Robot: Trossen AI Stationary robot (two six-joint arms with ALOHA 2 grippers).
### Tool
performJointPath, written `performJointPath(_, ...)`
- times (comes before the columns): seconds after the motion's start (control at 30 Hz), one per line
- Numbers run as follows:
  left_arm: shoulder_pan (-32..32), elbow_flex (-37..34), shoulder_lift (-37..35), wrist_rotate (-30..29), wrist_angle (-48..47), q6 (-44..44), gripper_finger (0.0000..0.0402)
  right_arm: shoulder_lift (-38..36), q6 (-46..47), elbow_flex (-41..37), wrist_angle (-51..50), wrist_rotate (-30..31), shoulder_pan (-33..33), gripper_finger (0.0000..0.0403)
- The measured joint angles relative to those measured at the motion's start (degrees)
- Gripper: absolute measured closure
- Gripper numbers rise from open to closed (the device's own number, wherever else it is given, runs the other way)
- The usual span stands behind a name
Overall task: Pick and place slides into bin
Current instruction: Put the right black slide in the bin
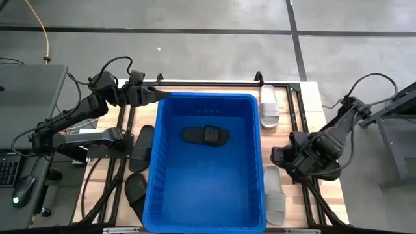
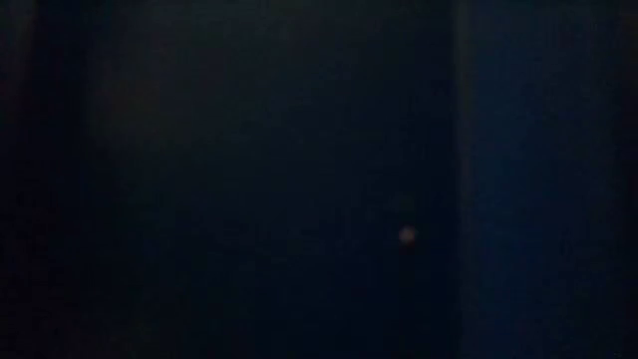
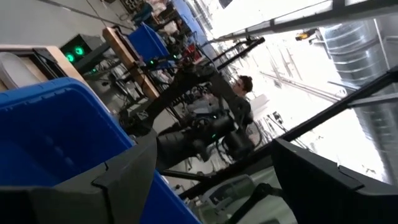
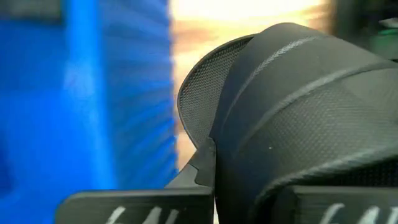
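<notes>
at the far left corner of the bin [image 1: 156, 130], i am holding the left gripper [image 1: 159, 95] over the rim with its fingers [image 3: 118, 180] spread wide and nothing between them. one black slide [image 1: 205, 135] is already lying on the bin floor, long axis across the tub. the next targets on my side, i judge, are the two black slides on the table just left of the bin, one [image 1: 141, 147] lying lengthwise along the wall, the other [image 1: 135, 190] nearer the front corner; both are sitting back toward the arm's base from the fingers. the right gripper [image 1: 281, 156] is lifting a dark slide in its closed fingers beside the bin's right wall, the slide [image 4: 292, 106] filling its wrist view, between two pale slides [image 1: 269, 106] [image 1: 273, 194].
</notes>
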Motion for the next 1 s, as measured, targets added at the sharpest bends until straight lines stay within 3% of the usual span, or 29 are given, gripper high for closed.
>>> performJointPath(0.17, 0.0, 0.0, 0.0, 2.7, 0.0, -1.8, 0.0098, 2.0, -3.8, 7.5, -0.2, 5.8, 2.6, 0.0403)
performJointPath(0.37, 0.0, 0.0, 0.5, 6.0, 0.0, -6.2, 0.0098, 5.4, -19.4, 18.3, 2.7, 17.2, 2.1, 0.0403)
performJointPath(0.5, 0.0, 0.0, 1.1, 11.2, 0.1, -10.0, 0.0098, 8.4, -33.8, 25.6, 6.8, 18.2, -0.9, 0.0403)
performJointPath(0.6, 0.0, 0.0, 3.0, 16.9, 0.2, -15.5, 0.0098, 10.7, -44.3, 30.4, 9.1, 16.3, -4.0, 0.0403)
performJointPath(0.73, 0.0, 0.0, 5.1, 22.8, 1.7, -18.7, 0.0087, 13.5, -57.2, 33.7, 15.4, 7.0, -8.4, 0.0403)
performJointPath(1.0, 0.0, 0.0, 9.5, 25.5, 3.7, -23.9, 0.0054, 16.1, -77.7, 35.0, 32.4, -13.1, -18.2, 0.0403)
